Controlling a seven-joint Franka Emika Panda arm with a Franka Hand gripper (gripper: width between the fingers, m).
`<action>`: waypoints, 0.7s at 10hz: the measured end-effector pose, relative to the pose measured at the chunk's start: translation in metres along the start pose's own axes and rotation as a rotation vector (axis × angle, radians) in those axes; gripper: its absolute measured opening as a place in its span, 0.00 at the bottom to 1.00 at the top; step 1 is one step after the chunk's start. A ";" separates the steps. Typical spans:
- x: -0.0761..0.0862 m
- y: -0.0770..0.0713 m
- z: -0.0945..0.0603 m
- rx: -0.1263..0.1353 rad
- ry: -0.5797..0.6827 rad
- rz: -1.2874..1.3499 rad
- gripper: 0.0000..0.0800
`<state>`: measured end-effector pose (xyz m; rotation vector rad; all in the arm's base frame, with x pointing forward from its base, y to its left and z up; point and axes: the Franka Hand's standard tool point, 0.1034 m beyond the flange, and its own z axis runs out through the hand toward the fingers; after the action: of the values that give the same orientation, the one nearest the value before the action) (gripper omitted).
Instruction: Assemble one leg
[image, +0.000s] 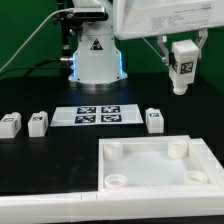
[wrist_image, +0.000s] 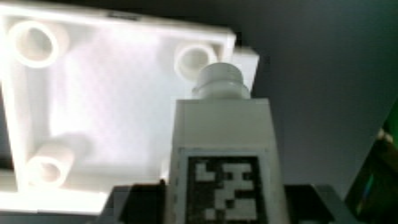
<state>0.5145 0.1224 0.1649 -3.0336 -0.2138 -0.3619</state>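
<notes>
My gripper (image: 183, 62) is shut on a leg (image: 182, 68), a small white post with a black-and-white tag, held in the air at the exterior view's upper right. In the wrist view the held leg (wrist_image: 222, 135) points its round peg toward the large white square panel (wrist_image: 116, 95), near one of the panel's corner sockets (wrist_image: 194, 58). The dark fingers (wrist_image: 139, 203) press on both sides of the leg. The panel (image: 155, 165) lies on the table below. Three more legs (image: 11, 124), (image: 37, 123), (image: 154, 120) stand on the table.
The marker board (image: 97, 115) lies flat in front of the robot base (image: 93, 55). A white ledge (image: 45, 205) runs along the table's front edge. The table is black.
</notes>
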 end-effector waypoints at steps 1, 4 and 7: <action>-0.001 0.000 0.001 0.002 0.058 -0.001 0.36; 0.014 0.008 0.008 0.003 0.183 -0.030 0.36; 0.082 0.000 0.016 0.022 0.281 -0.033 0.36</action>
<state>0.5972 0.1344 0.1686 -2.9152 -0.2457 -0.7744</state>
